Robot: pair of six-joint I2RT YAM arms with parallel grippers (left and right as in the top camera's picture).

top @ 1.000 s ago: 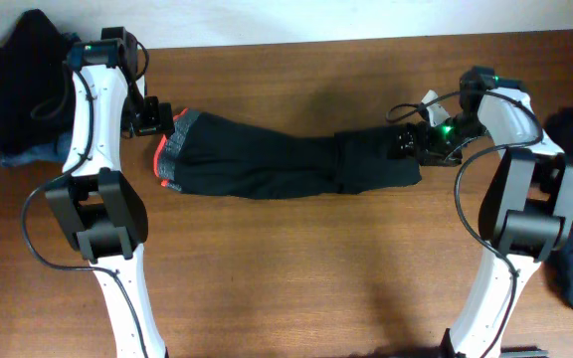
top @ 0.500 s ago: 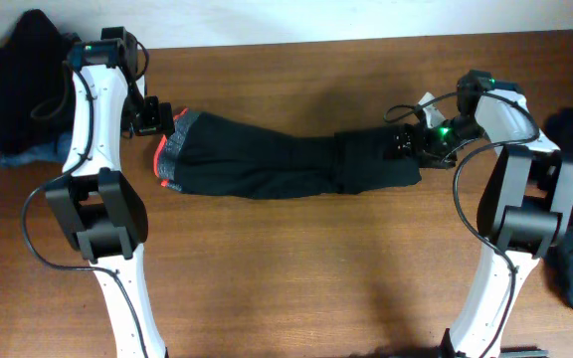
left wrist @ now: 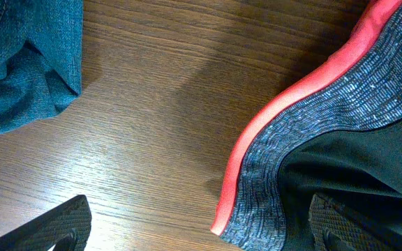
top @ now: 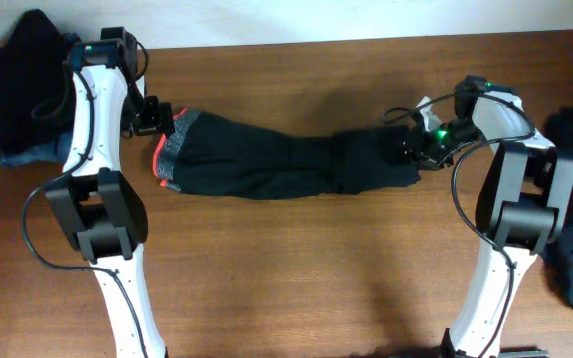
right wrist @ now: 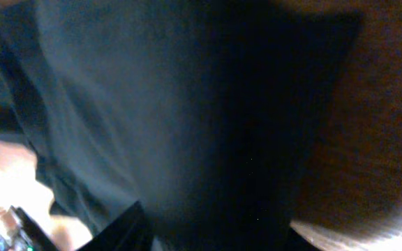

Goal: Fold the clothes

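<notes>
trousers [top: 267, 164] lie stretched along the far table [top: 296, 259]. left pincer [top: 159, 119] gapes wide at the waistband [left wrist: 313, 111]; right pincer [top: 406, 147] meets the leg end, grip unclear. next, likely: clamp the leg end, then drag it right.

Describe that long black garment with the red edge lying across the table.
The black garment lies stretched across the wooden table, soft, wrinkled, trouser-like. Its left end has a grey knit waistband edged in red; its right end is folded over. The open left gripper hovers at the waistband; the right gripper is on the folded end.
</notes>
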